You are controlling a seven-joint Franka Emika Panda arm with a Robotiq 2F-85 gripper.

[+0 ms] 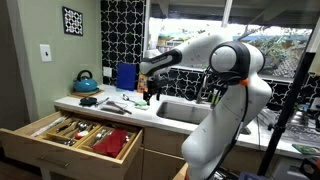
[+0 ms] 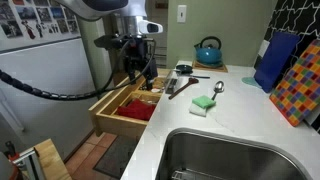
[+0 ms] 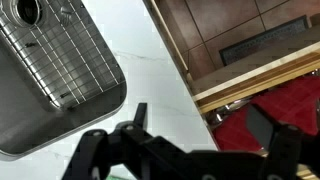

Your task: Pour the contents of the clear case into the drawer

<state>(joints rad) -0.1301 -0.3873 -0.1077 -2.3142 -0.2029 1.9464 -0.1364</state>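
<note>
no text, label, brand, number or sign can be read in any view. the papers [image 2: 35, 18] on the white surface [image 2: 45, 62] in an exterior view are too small to make out. the framed print [image 1: 72, 20] on the wall carries only a black-and-white pattern.

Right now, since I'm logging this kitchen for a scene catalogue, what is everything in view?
drawer: one, wood, pulled open under the counter, one compartment red
kettle: one, teal, back of counter
sponge: one, green, beside the sink
utensils: a few, dark, counter by drawer
board: one, blue, upright at counter's far edge
sink: one, steel, set in counter
clear case: cannot make out
arm: one, white, over counter
tool: one, dark, above drawer; grip unclear
</note>
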